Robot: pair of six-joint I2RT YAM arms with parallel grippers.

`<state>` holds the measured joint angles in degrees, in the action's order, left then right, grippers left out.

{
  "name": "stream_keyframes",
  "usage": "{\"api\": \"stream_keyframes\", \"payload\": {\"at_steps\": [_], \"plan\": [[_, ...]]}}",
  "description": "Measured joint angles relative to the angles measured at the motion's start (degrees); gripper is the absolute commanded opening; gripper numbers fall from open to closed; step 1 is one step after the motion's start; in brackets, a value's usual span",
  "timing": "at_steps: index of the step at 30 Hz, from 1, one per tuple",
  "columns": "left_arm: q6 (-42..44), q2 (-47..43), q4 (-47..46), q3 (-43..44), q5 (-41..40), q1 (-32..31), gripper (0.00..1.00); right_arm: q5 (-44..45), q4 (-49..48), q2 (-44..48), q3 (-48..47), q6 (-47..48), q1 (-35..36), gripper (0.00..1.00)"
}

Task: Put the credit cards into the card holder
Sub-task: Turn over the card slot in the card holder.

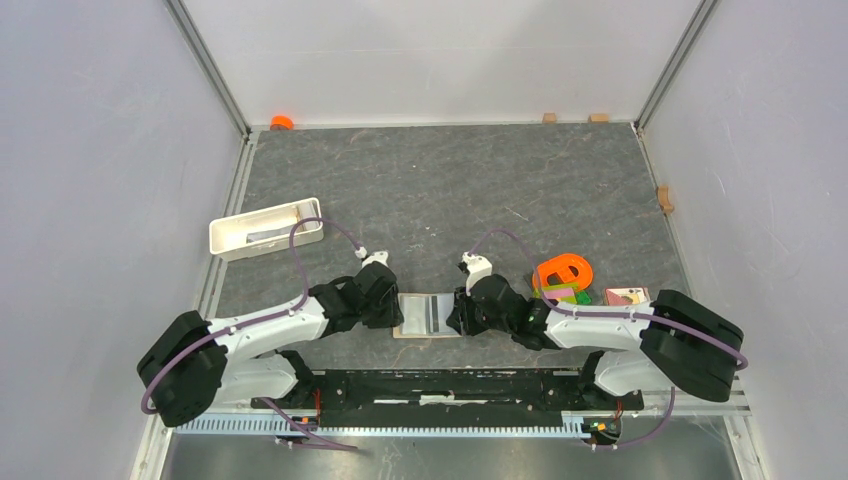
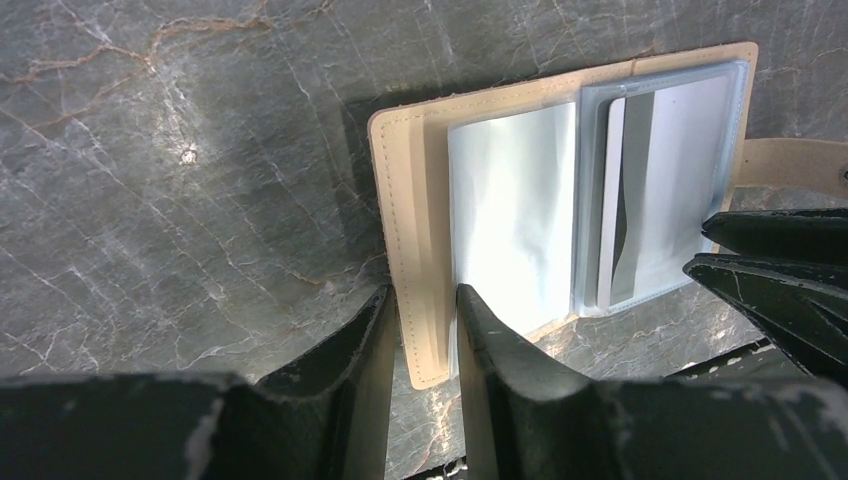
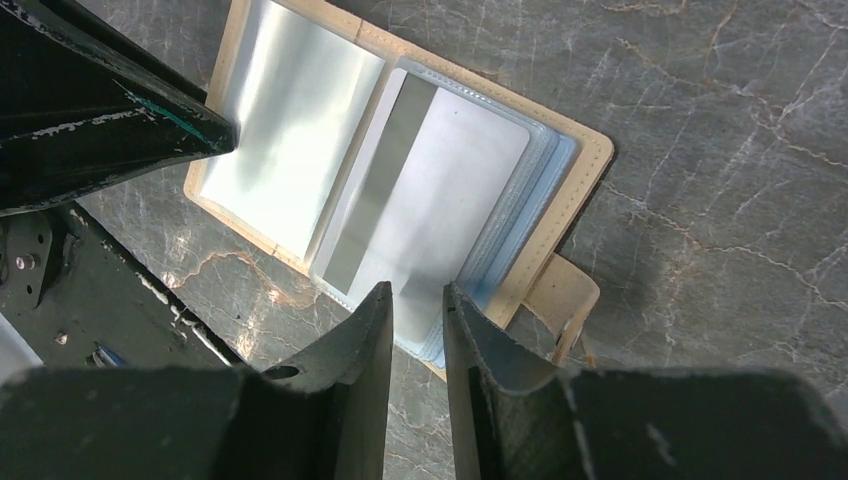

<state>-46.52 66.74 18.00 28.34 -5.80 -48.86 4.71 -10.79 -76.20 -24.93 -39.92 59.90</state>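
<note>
Centrally: left gripper (image 2: 422,295), right gripper (image 3: 417,290) astride open card holder (image 1: 430,315), grip unclear; white tray (image 1: 265,243), orange toy (image 1: 566,261) aside.

The small folding card holder (image 2: 415,250) is shown in a beige-tan, leather-like material, matt and finely grained, with a stitched border. Its inner pockets (image 2: 510,220) are made of clear blue-grey plastic film, glossy and washed out by glare. A smooth grey plastic card (image 3: 440,210) with a dark stripe is seen behind that film. The dark grey tabletop (image 2: 180,200) is finished like stone, pale-veined and dull. The black fingers (image 2: 500,370) of the left gripper (image 2: 425,295) are matt and scuffed, with chipped paint.
</note>
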Motion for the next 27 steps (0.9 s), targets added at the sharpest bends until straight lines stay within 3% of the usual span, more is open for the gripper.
{"api": "stream_keyframes", "payload": {"at_steps": [10,27], "plan": [[-0.15,0.0,-0.07,-0.98,-0.04,0.02,0.26,2.01,-0.37,0.98,1.62,-2.1,0.0,0.31],[-0.31,0.0,-0.13,-1.4,-0.04,0.04,0.19,-0.24,-4.11,0.85,3.34,-2.75,0.0,0.22]]}}
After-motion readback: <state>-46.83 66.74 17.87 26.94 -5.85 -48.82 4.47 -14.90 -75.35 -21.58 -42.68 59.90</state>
